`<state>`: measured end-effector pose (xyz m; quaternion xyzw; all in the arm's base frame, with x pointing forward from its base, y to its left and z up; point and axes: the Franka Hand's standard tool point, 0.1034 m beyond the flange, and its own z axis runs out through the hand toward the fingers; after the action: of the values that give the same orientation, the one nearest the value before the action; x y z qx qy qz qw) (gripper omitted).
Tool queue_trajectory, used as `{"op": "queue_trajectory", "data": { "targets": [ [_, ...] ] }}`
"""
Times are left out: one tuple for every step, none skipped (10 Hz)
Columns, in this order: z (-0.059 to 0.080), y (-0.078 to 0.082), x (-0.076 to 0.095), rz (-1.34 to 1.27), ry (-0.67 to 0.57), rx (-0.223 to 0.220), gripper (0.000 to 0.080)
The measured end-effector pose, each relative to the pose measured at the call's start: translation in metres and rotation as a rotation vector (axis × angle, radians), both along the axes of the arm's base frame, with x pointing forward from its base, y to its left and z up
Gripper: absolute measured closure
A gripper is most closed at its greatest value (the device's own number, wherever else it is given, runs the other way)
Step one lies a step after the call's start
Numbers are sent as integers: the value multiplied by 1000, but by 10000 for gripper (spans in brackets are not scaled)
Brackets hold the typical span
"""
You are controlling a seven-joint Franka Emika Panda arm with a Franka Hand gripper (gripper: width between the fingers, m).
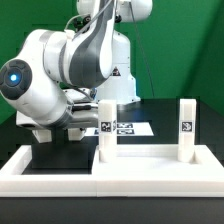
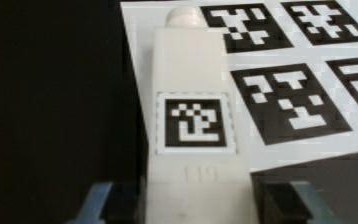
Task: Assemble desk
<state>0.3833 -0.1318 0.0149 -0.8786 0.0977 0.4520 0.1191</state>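
In the wrist view a white desk leg [image 2: 190,90] with a square marker on its face runs away from my gripper [image 2: 197,205]. Its near end sits between the two fingers [image 2: 101,200]. A dark finger pad presses on each side of the leg, so the jaws are closed around it and grip it. The leg's rounded far tip reaches the edge of the marker board [image 2: 300,70]. In the exterior view two more white legs [image 1: 104,130] [image 1: 186,128] stand upright near the front. There the arm's body hides the gripper.
A long low white wall [image 1: 110,168] with turned-up ends runs along the front. The marker board [image 1: 128,128] lies on the black table behind the upright legs. The arm's bulky links fill the exterior view's left.
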Motion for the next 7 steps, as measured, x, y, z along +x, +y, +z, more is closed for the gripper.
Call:
{"op": "queue_trajectory", "data": {
  "targets": [
    [0,0,0,0,0,0,512],
    [0,0,0,0,0,0,512],
    [0,0,0,0,0,0,512],
    [0,0,0,0,0,0,512],
    [2,0,1,-1,2,2,512],
    [19,-1,8,-2,6,19,511],
    [41,-3,19,-1,-10,37,511]
  ]
}}
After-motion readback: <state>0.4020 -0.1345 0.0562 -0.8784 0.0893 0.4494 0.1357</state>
